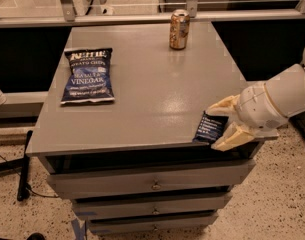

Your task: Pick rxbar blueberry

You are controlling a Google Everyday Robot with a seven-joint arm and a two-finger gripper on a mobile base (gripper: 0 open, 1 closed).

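Note:
The rxbar blueberry [208, 127], a small flat dark navy bar with white text, lies at the table's front right corner. My gripper [216, 129] reaches in from the right on a white arm. Its two cream fingers sit on either side of the bar, one finger [223, 106] at its far edge and the other at its near edge. The fingers press against the bar, which still rests on the table top.
A large dark blue Kettle sea salt & vinegar chip bag [87, 75] lies at the left of the grey table [142, 89]. A soda can [179, 30] stands at the back. Drawers [152, 184] sit below the top. A glass railing runs behind.

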